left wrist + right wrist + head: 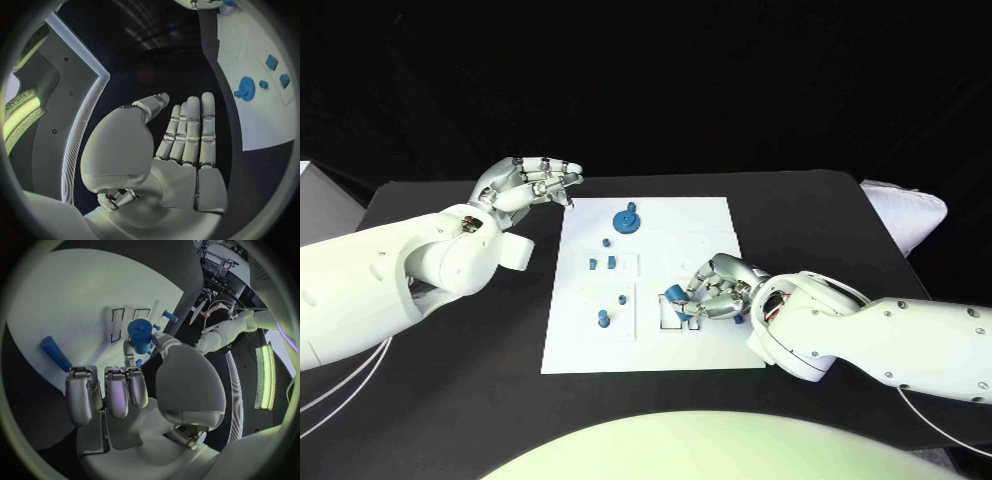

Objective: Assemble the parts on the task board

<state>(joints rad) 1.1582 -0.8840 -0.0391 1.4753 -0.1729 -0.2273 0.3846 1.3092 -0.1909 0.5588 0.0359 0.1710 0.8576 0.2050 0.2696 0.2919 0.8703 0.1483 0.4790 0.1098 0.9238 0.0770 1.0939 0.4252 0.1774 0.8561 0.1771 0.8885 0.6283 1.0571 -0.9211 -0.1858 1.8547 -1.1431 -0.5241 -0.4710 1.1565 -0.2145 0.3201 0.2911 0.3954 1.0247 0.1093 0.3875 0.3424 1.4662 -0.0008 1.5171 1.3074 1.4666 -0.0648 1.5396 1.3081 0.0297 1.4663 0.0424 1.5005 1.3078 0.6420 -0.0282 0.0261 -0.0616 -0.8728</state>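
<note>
The white task board (689,340) lies in the middle of the black table. A round blue part (629,219) sits near its far edge, and small blue parts (600,264) and a blue peg (604,319) stand along its left half. My right hand (720,290) hovers over the board's near right area and pinches a blue cylinder (140,335) between thumb and a finger. A long blue part (55,352) lies on the board beside that hand. My left hand (531,182) hangs off the board's far left corner, flat and empty (187,135).
A white cushion-like object (906,210) sits at the table's right edge and a pale box (322,195) at the left edge. Recessed slots (620,264) mark the board's middle. Thin cables (336,385) trail under my left arm.
</note>
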